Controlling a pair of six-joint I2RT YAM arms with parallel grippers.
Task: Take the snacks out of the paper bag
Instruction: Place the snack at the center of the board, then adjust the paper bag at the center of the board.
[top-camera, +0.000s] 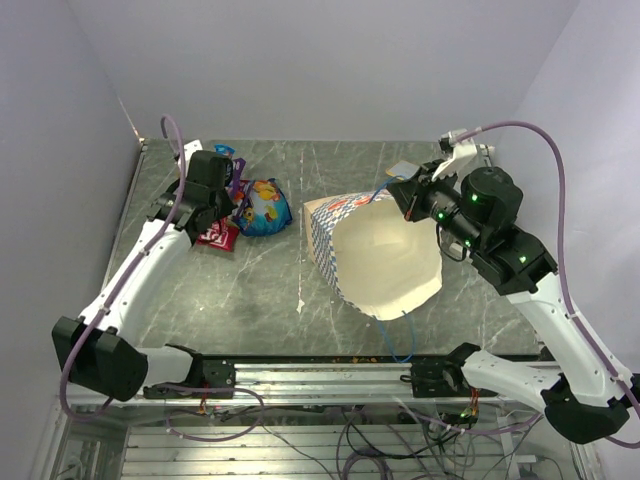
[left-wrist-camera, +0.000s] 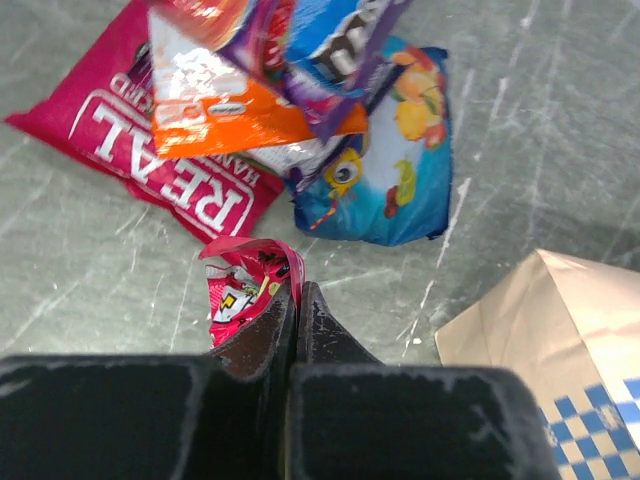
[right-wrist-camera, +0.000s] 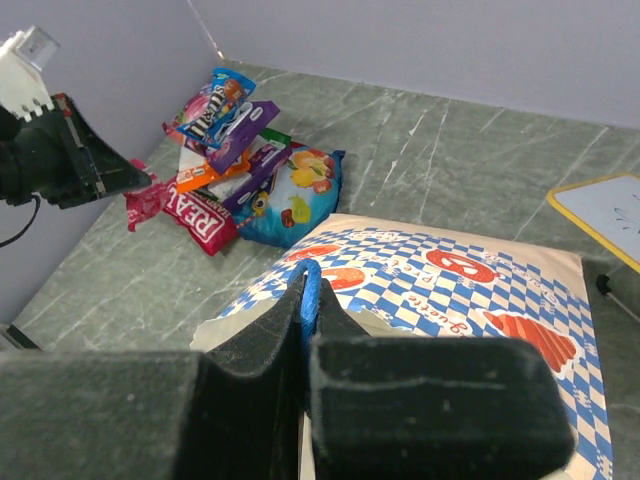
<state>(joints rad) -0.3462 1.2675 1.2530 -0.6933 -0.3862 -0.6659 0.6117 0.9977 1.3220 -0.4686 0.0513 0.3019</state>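
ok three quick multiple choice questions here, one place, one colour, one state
1. The snacks lie: A) left of the bag B) inside it C) right of it
2. The cord in the right gripper is: A) yellow B) blue C) black
3. The left gripper is: A) open B) shut on the bag C) shut on a red wrapper
Answers: 1A, top view shows them on the table; 2B, it shows blue in the wrist view; 3C, it pinches the wrapper.

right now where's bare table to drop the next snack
Bare table lies near-left, between left arm and paper bag. A narrow strip separates bag and packet pile. Crowded: far-left corner, where the left gripper pinches the red candy.
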